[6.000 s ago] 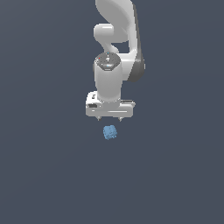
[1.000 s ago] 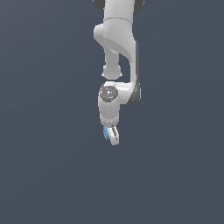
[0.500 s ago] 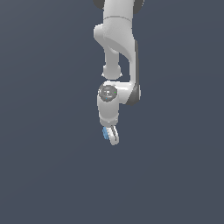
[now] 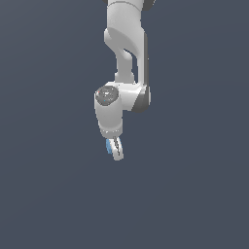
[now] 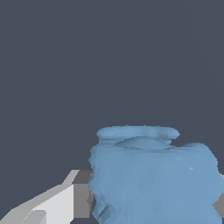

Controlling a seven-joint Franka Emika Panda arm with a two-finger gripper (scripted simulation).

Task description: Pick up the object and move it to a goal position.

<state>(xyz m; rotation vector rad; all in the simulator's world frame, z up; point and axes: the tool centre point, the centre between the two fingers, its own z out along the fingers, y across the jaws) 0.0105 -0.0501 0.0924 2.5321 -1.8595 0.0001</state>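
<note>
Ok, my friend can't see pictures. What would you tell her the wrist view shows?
A lumpy light-blue block fills the lower part of the picture, sitting against a white and grey finger of the gripper. Everything behind it is plain dark grey.

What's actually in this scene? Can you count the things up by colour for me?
White: 1, the robot arm with its gripper
Light blue: 1, the lumpy block, sitting between the jaws
Total: 2

Flat, even simulator light — no cast shadows, no glare; renders sharp.
</note>
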